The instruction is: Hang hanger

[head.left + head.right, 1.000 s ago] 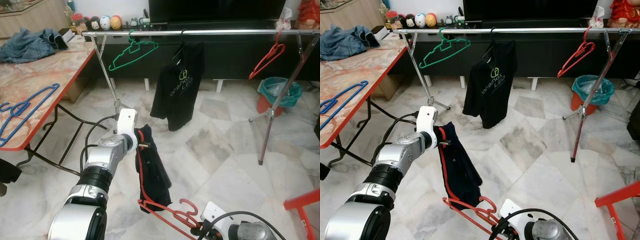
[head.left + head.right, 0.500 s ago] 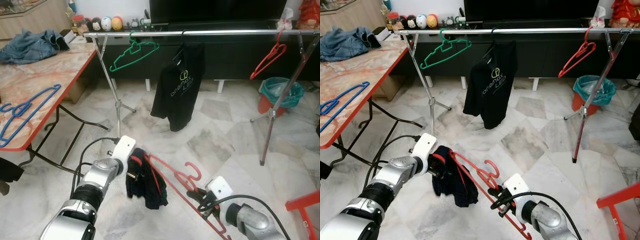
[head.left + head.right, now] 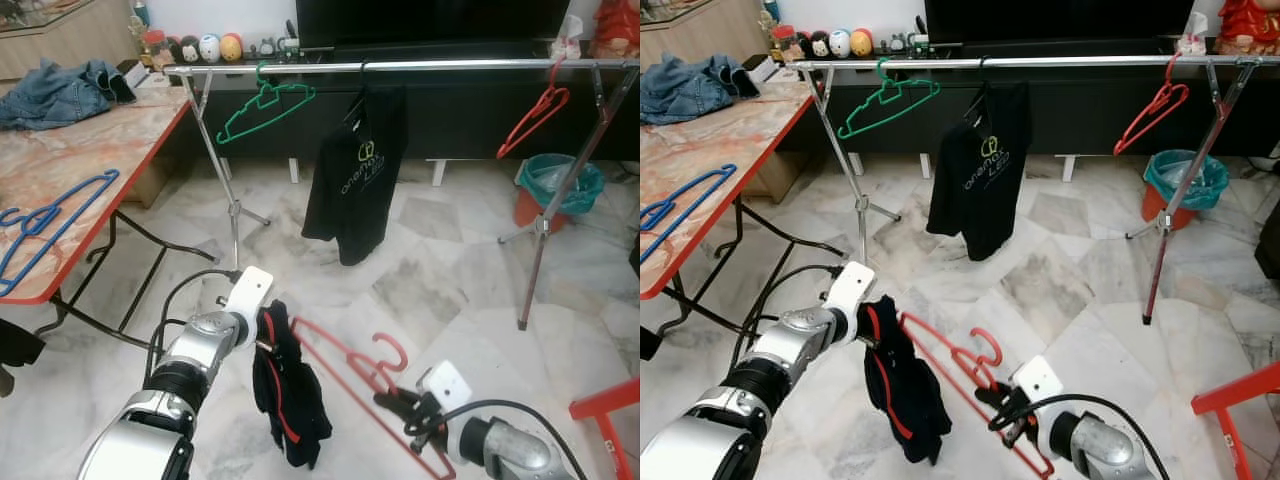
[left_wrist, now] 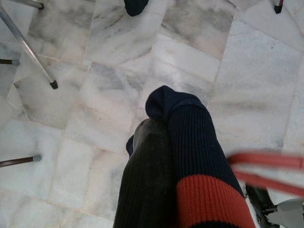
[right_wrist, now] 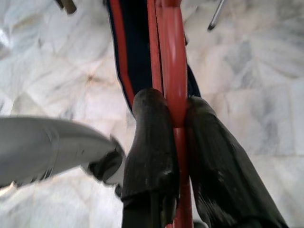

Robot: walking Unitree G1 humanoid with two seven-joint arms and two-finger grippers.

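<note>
The right gripper (image 5: pixel 175 126) is clamped on the red hanger (image 3: pixel 345 357), its two black fingers (image 5: pixel 149 137) pressed against either side of the bar; in the eye views it is seen low at the front, above the marble floor (image 3: pixel 450 270). The hanger's long axis is tilted, running from the right gripper up and to the robot's left toward the left gripper (image 3: pixel 262 338), and its hook (image 3: pixel 390 350) is turned upward and toward the rack. The left gripper is closed on a dark garment (image 3: pixel 288 400) with a red stripe, pinched at its upper end beside the hanger's far tip; the rest of the garment is left hanging down limp below that gripper, clear of the floor. In the left wrist view a black finger (image 4: pixel 147 180) is seen pressed against the ribbed navy and red cloth. Beyond the grippers a steel rack (image 3: pixel 400 66) is stood across the room, and on its rail a green hanger (image 3: pixel 262 105), a black T-shirt (image 3: pixel 358 170) and another red hanger (image 3: pixel 535 110) are hung. A light-green logo and lettering are printed on the T-shirt, but the words cannot be read with certainty. On the robot's left a red-edged table (image 3: pixel 110 140) carries a blue hanger (image 3: pixel 50 225) and a denim garment (image 3: pixel 55 88).
</note>
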